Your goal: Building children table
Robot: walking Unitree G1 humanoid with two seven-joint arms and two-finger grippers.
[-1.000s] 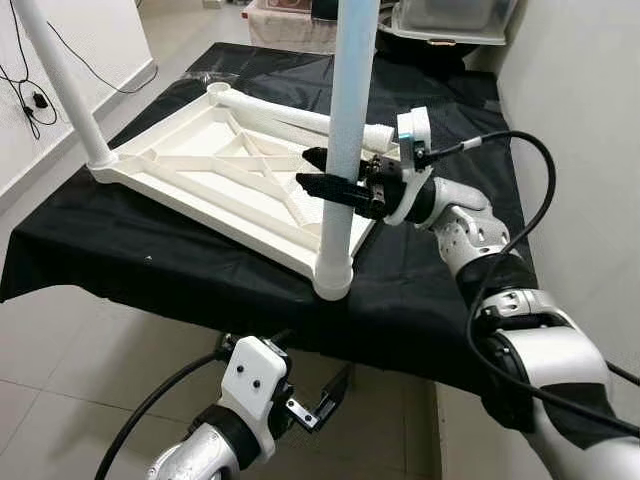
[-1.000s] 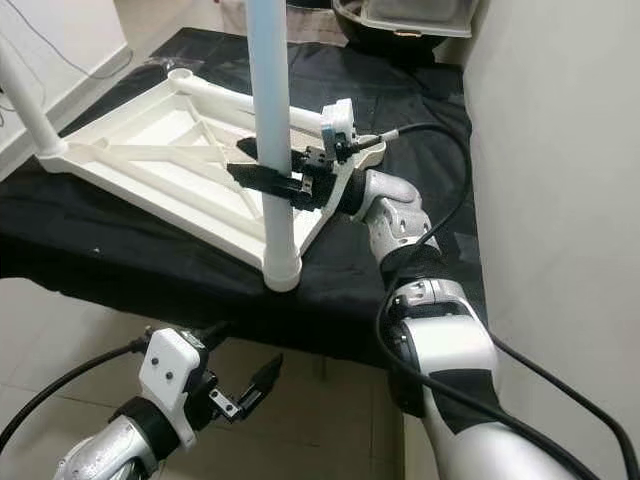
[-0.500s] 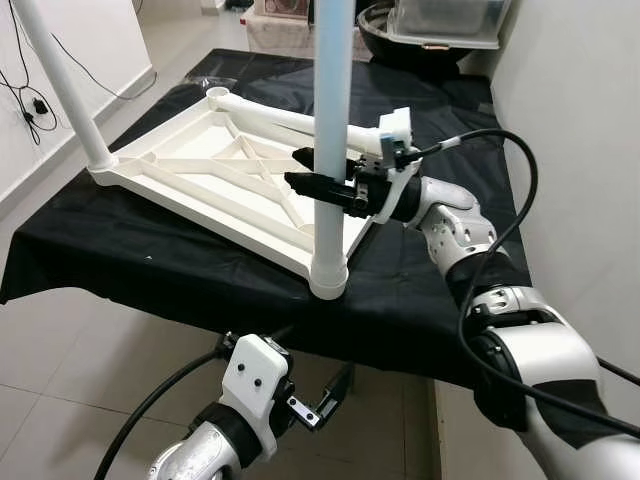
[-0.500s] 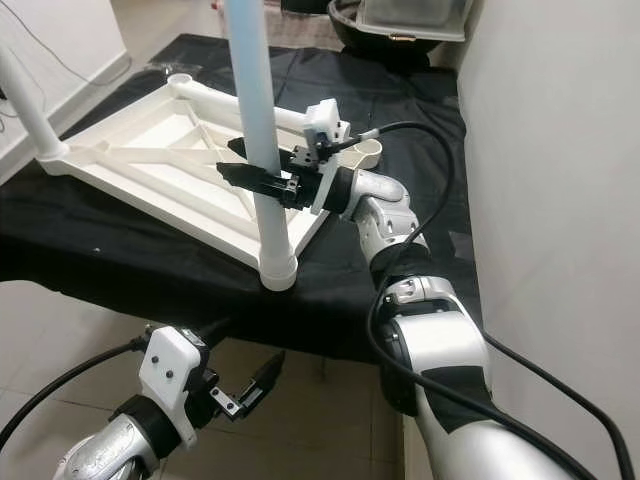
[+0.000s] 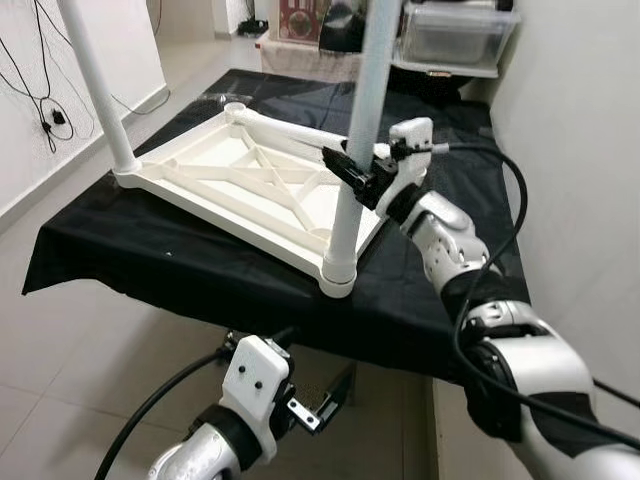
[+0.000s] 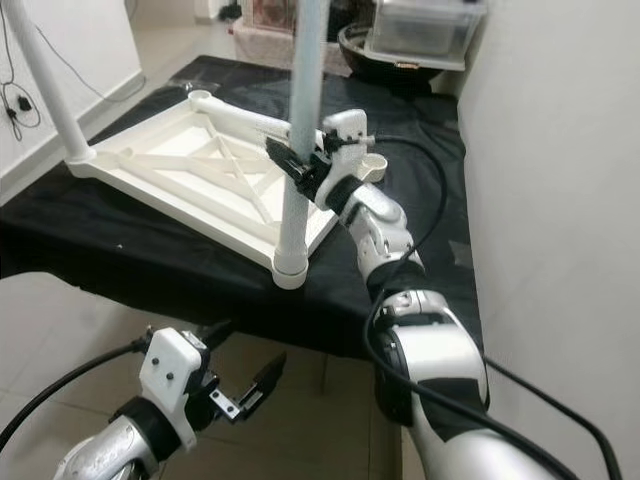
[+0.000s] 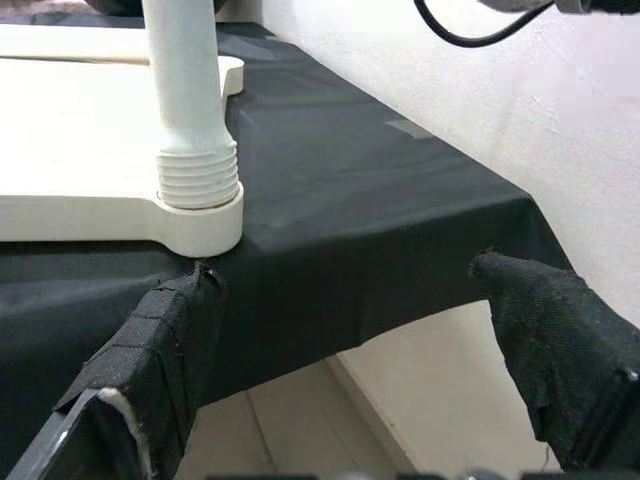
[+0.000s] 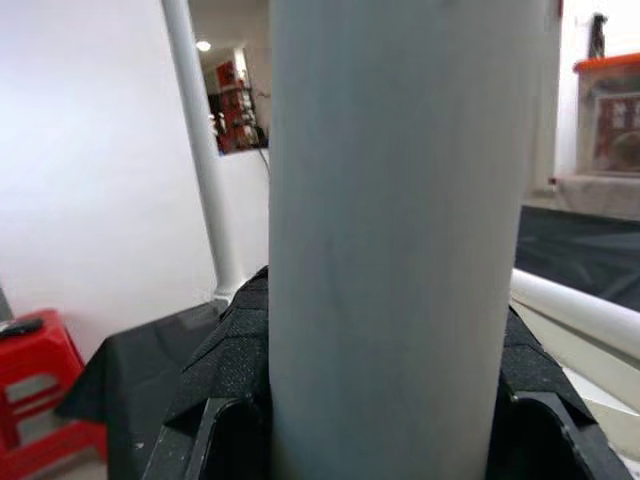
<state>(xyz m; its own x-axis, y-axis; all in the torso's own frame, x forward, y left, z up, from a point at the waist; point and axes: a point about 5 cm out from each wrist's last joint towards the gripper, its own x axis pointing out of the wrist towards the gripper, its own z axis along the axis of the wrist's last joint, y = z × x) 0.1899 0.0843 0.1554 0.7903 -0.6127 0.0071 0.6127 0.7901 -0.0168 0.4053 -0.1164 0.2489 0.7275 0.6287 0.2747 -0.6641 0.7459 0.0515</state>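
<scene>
On the black-draped tabletop [image 5: 150, 262], an upturned white table frame [image 5: 250, 190] lies near the front edge; the right hand [image 5: 352, 177] clamps the upright leg [image 5: 352, 160] at its front right corner. Left hand [image 5: 325, 400] hangs wide below. Smooth, stiff, light plastic: grip low.

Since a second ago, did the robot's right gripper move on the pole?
Yes. The right gripper now grips the upright leg closer to the leg's corner socket on the tabletop frame than before, and the leg now leans.
</scene>
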